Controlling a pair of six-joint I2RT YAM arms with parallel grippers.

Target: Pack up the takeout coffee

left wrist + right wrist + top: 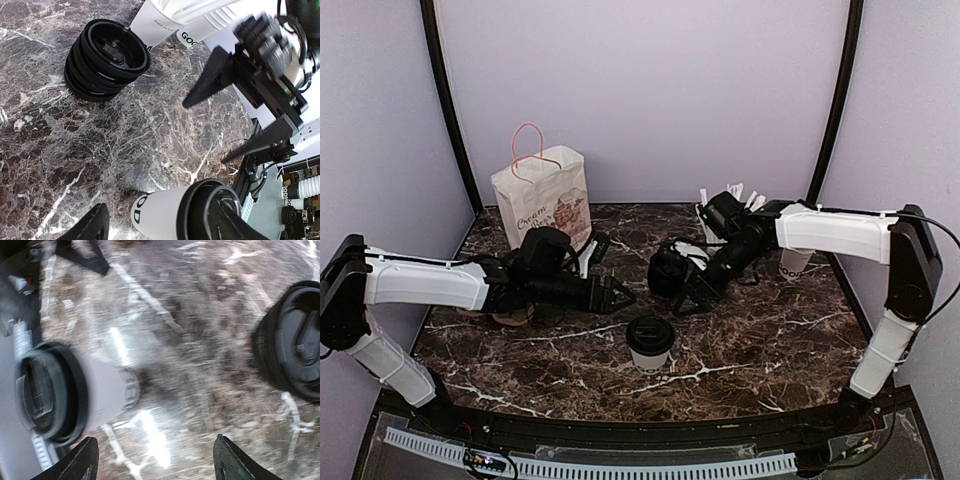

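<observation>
White paper, black dome lid: the coffee (650, 343) stands upright at the near middle of the marble table (770, 350), lettering low on its wall. Nothing grips it.

Just beyond it, both arms reach in low from either side.
- Left gripper (623, 296): fingers spread, tips aimed toward table centre. From above it sits just behind and left of the coffee, apart from it. In the left wrist view the cup shows at the bottom edge between the two fingers; whether it is inside their span or below it, cannot tell.
- Right gripper (686, 300): fingers spread too, empty, just behind and right of the coffee. Right wrist view is blurred; the cup shows left of centre, above and between the fingertips, not touched.

Behind the right gripper, a stack of black lids (670, 270). Farther back: paper bag (542, 200) at far left, upright, handles up; a cup of sticks (712, 215) and a cup stack (794, 262) at far right.

Step in hand, as I read it: approach, before the grasp. Packing not begun; the coffee is well apart from the bag.

Next move likely calls for one gripper to close on the paper wall below the lid, gently enough not to crush it, then an upright carry to the bag. The bag mouth may need holding open.
</observation>
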